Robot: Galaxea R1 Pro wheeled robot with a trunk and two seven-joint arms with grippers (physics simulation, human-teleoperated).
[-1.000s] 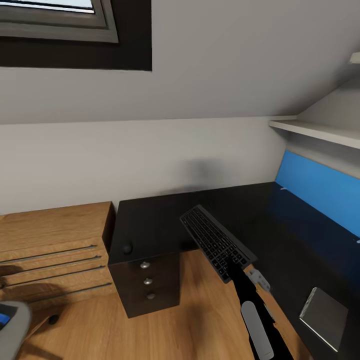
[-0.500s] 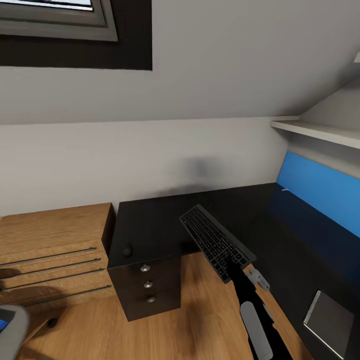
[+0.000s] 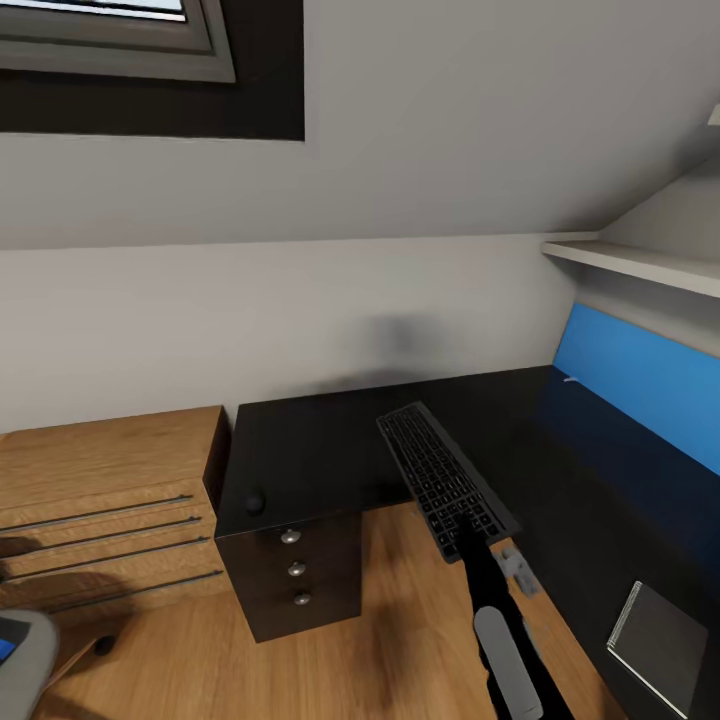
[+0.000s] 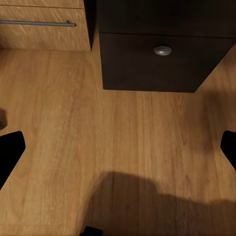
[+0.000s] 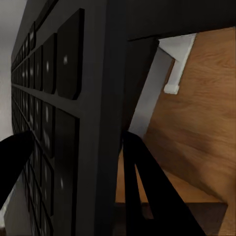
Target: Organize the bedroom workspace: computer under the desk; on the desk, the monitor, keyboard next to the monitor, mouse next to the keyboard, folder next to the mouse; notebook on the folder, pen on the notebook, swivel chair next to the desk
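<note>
The right claw [image 3: 466, 528] is clenched on the near short end of the slim keyboard with dark grey keys in a dark charcoal frame [image 3: 446, 482], holding it tilted above the front edge of the glossy black counter [image 3: 320, 450]. In the right wrist view, one black finger [image 5: 147, 189] lies behind the keyboard [image 5: 64, 123] and the other crosses its keyed face. A small dark oval mouse [image 3: 255, 500] sits near the counter's front left corner, above a dark drawer unit with round silver knobs [image 3: 295, 570]. A thin grey notebook with a darker border [image 3: 660, 628] lies at the counter's right end. The left claw's [image 4: 118, 147] black fingertips [image 4: 10, 152] stand wide apart, released, over the light wood floor [image 4: 118, 147].
</note>
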